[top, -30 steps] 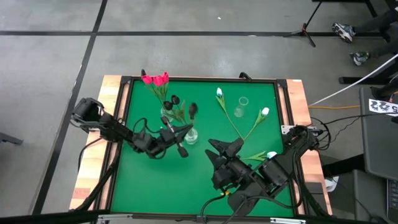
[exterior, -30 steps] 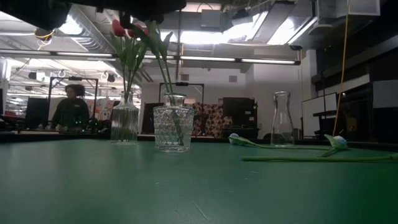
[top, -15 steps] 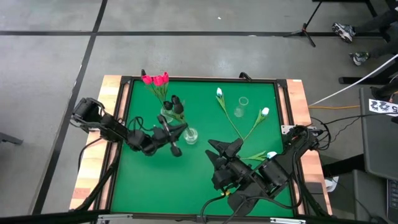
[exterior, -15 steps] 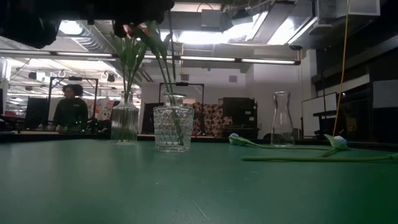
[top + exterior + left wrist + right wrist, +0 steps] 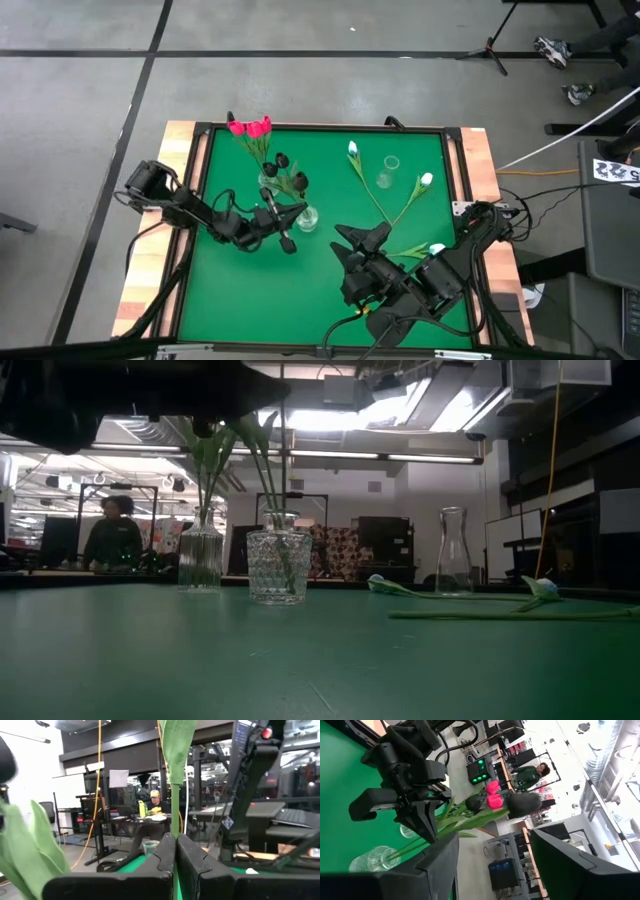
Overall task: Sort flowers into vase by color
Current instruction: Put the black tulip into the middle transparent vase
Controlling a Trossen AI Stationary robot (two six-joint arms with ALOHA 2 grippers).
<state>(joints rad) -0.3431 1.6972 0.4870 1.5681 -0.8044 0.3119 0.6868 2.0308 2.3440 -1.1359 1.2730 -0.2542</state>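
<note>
Low view: flower (image 5: 262, 455) heads cut off.

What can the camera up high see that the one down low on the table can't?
Only the high view shows the flower heads: pink tulips, black tulips, and both arms, with the left gripper shut on a black tulip's stem and the right gripper open, waiting. The low view shows a person in the room behind. Both show the three glass vases and white tulips lying on the green table.

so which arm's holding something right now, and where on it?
Left gripper, jaws shut on the green stem of a black tulip, its lower end in the clear vase. Right gripper is open, holding nothing.
</note>
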